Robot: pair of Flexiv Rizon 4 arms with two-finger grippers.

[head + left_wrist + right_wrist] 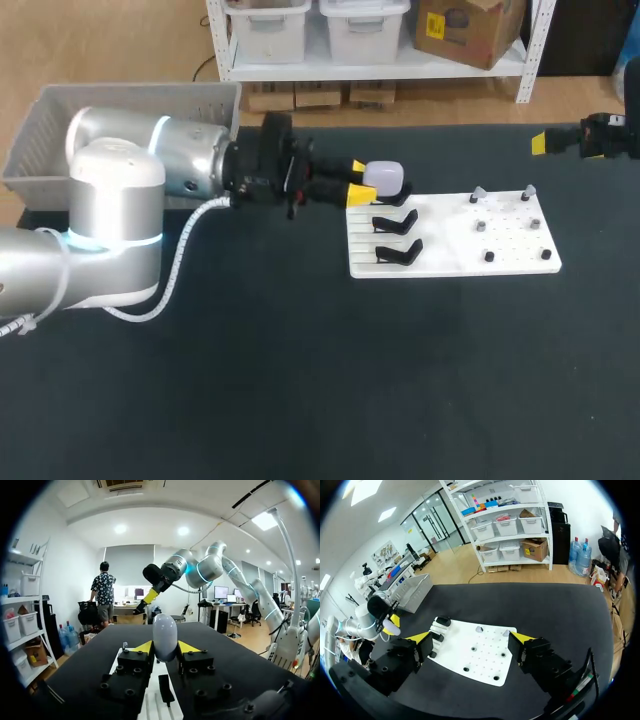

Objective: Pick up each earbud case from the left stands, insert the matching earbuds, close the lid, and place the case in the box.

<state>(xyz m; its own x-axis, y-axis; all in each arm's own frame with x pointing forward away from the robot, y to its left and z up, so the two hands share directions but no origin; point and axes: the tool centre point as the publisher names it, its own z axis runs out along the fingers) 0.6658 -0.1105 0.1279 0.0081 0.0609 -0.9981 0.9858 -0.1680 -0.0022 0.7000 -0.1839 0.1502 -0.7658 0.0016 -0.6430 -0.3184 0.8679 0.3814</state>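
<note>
Now | left gripper (361, 181) clamps earbud case (384, 177) | right gripper (471, 639) spread wide

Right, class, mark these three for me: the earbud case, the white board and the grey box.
earbud case (384, 176), head view, middle of its rounded shell.
white board (445, 240), head view, bare patch near its middle.
grey box (38, 138), head view, its slotted side wall.

The head view looks down from high behind the robot on the whole white board (455, 235). The left wrist view sits low and close at the board's stand end, facing level along it and seemingly catching only a sliver of it. The right wrist view hangs higher off the pegged end, looking down over the entire board, which all three share.
</note>
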